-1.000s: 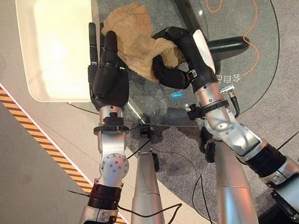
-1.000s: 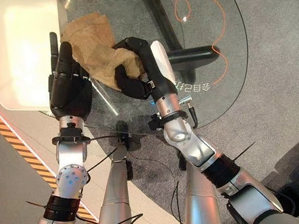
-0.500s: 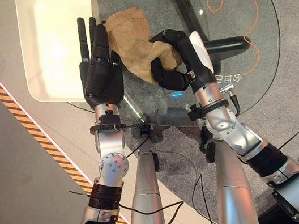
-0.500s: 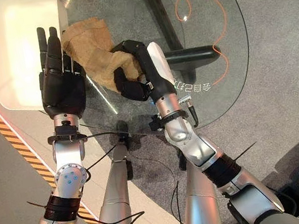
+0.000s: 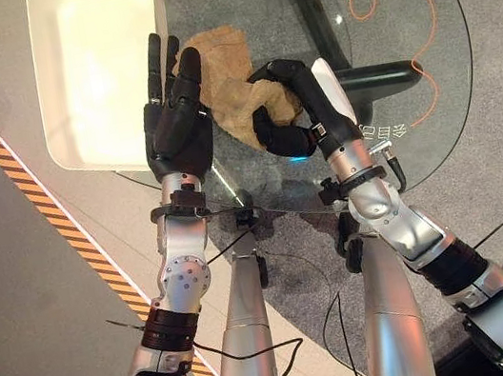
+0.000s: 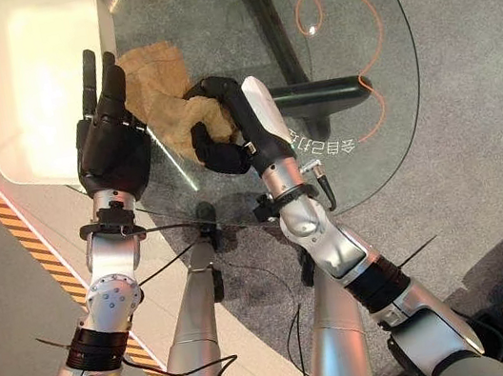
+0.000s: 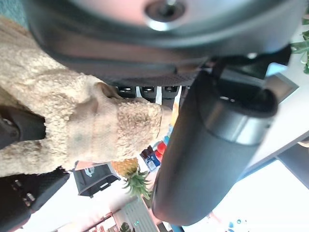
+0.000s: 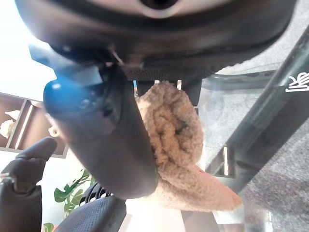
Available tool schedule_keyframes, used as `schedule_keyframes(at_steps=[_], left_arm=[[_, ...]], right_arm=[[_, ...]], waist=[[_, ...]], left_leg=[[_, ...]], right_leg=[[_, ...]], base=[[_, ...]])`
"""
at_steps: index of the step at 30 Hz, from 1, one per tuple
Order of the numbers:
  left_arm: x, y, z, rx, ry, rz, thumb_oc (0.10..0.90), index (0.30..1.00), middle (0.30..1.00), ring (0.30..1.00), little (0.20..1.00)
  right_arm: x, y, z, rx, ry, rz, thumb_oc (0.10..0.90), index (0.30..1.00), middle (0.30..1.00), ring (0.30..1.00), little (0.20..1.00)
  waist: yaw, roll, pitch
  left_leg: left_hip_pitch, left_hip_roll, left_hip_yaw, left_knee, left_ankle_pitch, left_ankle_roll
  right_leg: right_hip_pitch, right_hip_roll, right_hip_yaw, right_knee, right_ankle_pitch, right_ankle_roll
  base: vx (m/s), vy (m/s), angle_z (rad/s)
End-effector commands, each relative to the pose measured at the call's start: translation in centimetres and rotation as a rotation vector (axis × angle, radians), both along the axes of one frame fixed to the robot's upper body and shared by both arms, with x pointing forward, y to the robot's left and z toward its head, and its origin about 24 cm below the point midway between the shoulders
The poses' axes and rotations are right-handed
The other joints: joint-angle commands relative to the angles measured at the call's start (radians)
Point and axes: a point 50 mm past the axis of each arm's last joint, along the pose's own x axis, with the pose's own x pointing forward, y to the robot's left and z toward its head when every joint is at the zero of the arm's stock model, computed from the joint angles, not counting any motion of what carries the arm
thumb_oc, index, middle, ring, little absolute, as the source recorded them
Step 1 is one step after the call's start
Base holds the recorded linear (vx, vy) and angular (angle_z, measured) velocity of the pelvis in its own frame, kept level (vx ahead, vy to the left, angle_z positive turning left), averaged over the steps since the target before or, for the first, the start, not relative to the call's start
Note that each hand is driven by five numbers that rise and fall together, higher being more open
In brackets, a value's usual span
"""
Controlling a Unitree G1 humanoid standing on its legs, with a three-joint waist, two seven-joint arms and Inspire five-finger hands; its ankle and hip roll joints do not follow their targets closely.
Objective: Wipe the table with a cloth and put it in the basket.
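Cloth bunched above the glass desk beside the basket, right hand curled round it. Left hand flat, fingers straight. Soft, light, floppy: grip the bunched middle.

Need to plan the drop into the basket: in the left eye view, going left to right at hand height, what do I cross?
White rectangular plastic basket → left hand, fingers straight → crumpled tan fleecy cloth → right hand curled on the cloth → clear glass table.
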Motion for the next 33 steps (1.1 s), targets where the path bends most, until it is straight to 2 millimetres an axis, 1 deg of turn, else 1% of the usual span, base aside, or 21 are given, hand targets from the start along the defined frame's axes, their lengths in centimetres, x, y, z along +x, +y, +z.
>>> schedule_keyframes(at_steps=[1, 12, 23, 24, 25, 33], left_arm=[[-1.1, -1.6, 5.7, 0.087, -0.258, -0.044, 0.8, 0.9, 0.9, 0.9, 0.9], [-0.4, -2.0, 5.0, 0.154, -0.157, -0.048, 0.8, 0.9, 0.9, 0.9, 0.9], [-0.1, -2.1, 4.6, 0.195, -0.131, -0.064, 0.8, 0.9, 0.9, 0.9, 0.9], [-0.1, -2.1, 4.7, 0.195, -0.134, -0.061, 0.753, 0.86, 0.86, 0.86, 0.853], [-0.1, -2.0, 4.8, 0.195, -0.146, -0.051, 0.1, 0.3, 0.3, 0.3, 0.2], [-0.2, -1.9, 5.1, 0.196, -0.17, -0.032, 0.1, 0.3, 0.3, 0.3, 0.2]], right_arm=[[-5.7, 4.7, 8.3, 0.067, -0.429, 0.316, 0.1, 0.3, 0.3, 0.3, 0.2], [-6.2, 4.6, 9.3, 0.069, -0.498, 0.31, 0.1, 0.3, 0.3, 0.3, 0.2], [-6.5, 4.6, 9.9, 0.066, -0.542, 0.305, 0.1, 0.3, 0.3, 0.3, 0.2], [-6.5, 4.6, 9.9, 0.067, -0.542, 0.306, 0.1, 0.3, 0.3, 0.3, 0.2], [-6.5, 4.6, 9.9, 0.067, -0.544, 0.307, 0.1, 0.3, 0.3, 0.3, 0.2], [-6.5, 4.8, 9.9, 0.066, -0.54, 0.307, 0.1, 0.3, 0.3, 0.3, 0.2]], waist=[[0.0, -0.01, -0.024], [-0.002, -0.01, -0.024], [0.0, -0.007, -0.024], [0.0, -0.007, -0.024], [0.0, -0.007, -0.024], [0.0, -0.008, -0.024]], left_leg=[[0.018, -0.098, 0.111, 0.129, -0.158, 0.119], [0.02, -0.096, 0.113, 0.128, -0.158, 0.118], [0.025, -0.097, 0.116, 0.127, -0.159, 0.118], [0.026, -0.097, 0.116, 0.126, -0.158, 0.118], [0.028, -0.096, 0.117, 0.124, -0.158, 0.118], [0.029, -0.097, 0.116, 0.124, -0.158, 0.118]], right_leg=[[0.022, 0.062, -0.021, -0.221, 0.178, 0.004], [0.025, 0.062, -0.023, -0.225, 0.181, 0.008], [0.031, 0.06, -0.025, -0.231, 0.182, 0.009], [0.032, 0.06, -0.025, -0.232, 0.183, 0.009], [0.034, 0.06, -0.025, -0.234, 0.183, 0.009], [0.034, 0.061, -0.023, -0.236, 0.184, 0.009]], base=[[0.0, 0.0, 0.0], [0.0, 0.0, 0.0], [0.0, 0.0, 0.0], [0.0, 0.0, 0.0], [0.0, 0.0, 0.0], [0.0, 0.0, 0.0]])
